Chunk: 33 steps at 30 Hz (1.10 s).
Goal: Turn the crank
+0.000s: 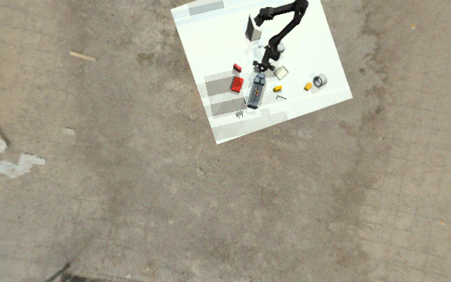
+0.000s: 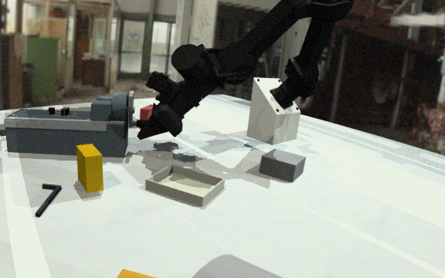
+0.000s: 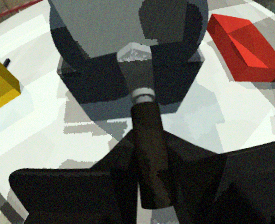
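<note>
The machine (image 2: 64, 135) (image 1: 257, 91) is a grey-blue box on the white table, with a round crank disc (image 2: 123, 108) (image 3: 128, 23) at its near end. On top, a small red pointer (image 2: 52, 110) stands a little to one side of a brass mark (image 2: 65, 111), not level with it. My gripper (image 2: 145, 129) (image 1: 258, 70) (image 3: 144, 133) is at the crank end, shut on the dark cylindrical crank handle (image 3: 149, 143), which points down from the disc's hub in the wrist view.
A yellow block (image 2: 90, 167), a black hex key (image 2: 48, 198), a shallow tray (image 2: 185, 185), a grey block (image 2: 282, 164) and a white wedge (image 2: 270, 112) stand near the machine. A red block (image 3: 244, 46) (image 1: 237, 84) lies beside it. A tape roll (image 1: 319, 80) lies further off.
</note>
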Motion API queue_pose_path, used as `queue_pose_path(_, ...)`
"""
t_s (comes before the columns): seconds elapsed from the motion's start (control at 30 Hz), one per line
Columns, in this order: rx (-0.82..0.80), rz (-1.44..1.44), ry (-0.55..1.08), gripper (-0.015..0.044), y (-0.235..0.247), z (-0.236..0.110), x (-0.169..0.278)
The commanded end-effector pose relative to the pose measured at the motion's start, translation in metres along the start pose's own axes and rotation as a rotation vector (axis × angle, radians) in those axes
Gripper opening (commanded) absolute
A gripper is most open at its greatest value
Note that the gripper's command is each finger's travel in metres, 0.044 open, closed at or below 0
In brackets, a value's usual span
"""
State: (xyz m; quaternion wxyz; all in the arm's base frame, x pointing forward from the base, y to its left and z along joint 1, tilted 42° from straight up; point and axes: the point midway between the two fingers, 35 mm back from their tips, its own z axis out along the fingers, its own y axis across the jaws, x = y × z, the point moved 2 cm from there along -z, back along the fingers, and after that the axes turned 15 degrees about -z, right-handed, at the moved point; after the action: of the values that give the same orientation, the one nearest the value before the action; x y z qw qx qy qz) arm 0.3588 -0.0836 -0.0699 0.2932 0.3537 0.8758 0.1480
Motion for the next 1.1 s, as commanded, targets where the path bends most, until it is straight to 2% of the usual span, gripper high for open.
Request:
queue_pose_path(0.0, -0.023, -0.01, 0.0, 0.0, 0.0086, 0.0008, -0.0014)
queue_pose_path(1.07, -0.023, -0.01, 0.0, 0.0, 0.0112, 0.0003, -0.0023)
